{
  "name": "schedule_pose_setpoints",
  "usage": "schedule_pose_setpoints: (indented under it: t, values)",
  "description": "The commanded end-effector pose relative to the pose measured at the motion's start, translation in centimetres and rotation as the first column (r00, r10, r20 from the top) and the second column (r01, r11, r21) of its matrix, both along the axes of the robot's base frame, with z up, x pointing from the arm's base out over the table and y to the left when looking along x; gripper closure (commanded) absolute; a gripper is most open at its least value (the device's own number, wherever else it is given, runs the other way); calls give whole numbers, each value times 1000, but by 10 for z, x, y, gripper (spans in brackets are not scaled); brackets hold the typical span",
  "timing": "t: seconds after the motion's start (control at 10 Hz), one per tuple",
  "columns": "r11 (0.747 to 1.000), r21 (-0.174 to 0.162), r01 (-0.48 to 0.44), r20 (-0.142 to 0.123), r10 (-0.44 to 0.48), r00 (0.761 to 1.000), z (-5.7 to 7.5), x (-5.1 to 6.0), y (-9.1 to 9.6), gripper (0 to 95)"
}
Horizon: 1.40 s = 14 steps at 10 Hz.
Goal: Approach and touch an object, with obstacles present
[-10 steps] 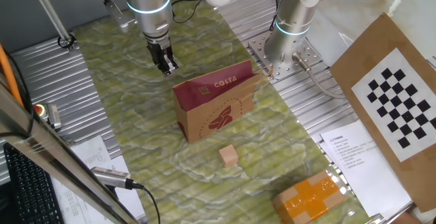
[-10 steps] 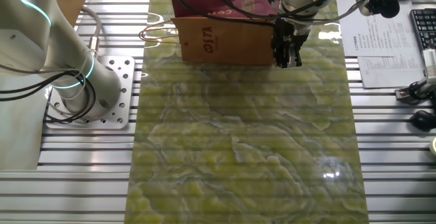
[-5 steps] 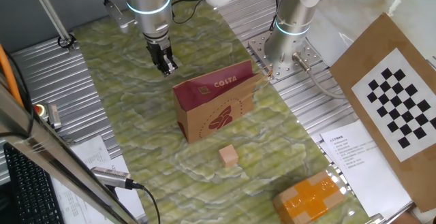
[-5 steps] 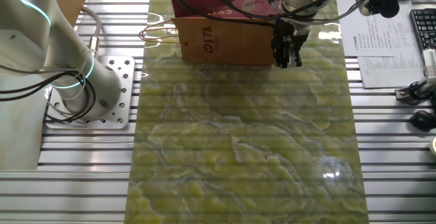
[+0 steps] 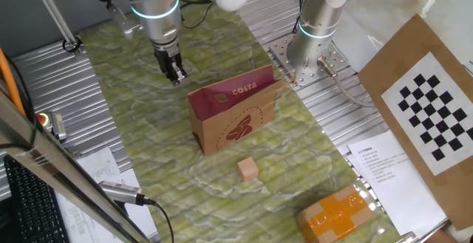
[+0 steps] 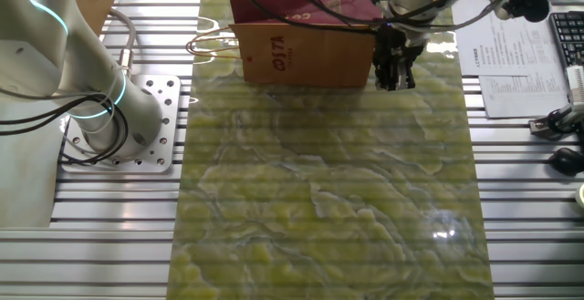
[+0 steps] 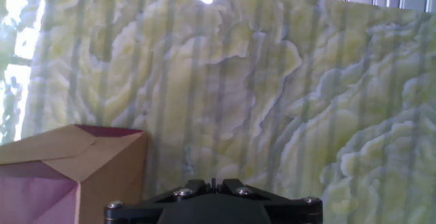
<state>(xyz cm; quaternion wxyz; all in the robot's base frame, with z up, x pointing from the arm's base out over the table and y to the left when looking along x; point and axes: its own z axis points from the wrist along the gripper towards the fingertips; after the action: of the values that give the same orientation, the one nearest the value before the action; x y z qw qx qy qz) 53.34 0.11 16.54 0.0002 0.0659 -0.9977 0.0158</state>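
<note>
The small pale tan wooden cube (image 5: 248,169) sits on the green marbled mat in front of the paper bag. The upright brown kraft paper bag (image 5: 235,110) with the dark red "COSTA" band stands between the cube and my gripper; it also shows in the other fixed view (image 6: 306,40) and at the lower left of the hand view (image 7: 68,169). My gripper (image 5: 176,76) hangs above the mat behind the bag's left end, fingers shut and empty. In the other fixed view my gripper (image 6: 394,83) is beside the bag's right edge. The cube is hidden there and in the hand view.
A larger orange-yellow tape-wrapped box (image 5: 341,215) lies at the near right of the mat. A second arm's base (image 5: 314,40) stands at the back right. A checkerboard card (image 5: 436,114) and papers lie off the mat to the right.
My gripper has shifted sideways, away from the bag: a little left in one fixed view, right in the other. The bag and cube have not moved.
</note>
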Motion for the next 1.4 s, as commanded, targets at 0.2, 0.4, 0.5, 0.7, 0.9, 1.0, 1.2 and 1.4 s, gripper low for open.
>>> schedule_pose_setpoints:
  t: [0.2,0.4,0.5,0.7,0.9,1.0,1.2,1.4]
  values:
    - [1000,3,-7,-3,7,1000,1,19,5,950]
    - [1000,5,-16,-5,16,1000,6,41,14,950]
    - [1000,10,-23,-5,23,1000,6,45,16,950]
    - [998,18,-57,-6,57,998,6,60,36,950]
    - [997,10,-78,-8,78,997,4,72,67,950]
    - [996,10,-87,-11,87,996,3,78,80,950]
    - [995,8,-103,-20,104,994,2,86,99,950]
    - [992,7,-127,-22,127,992,0,95,121,950]
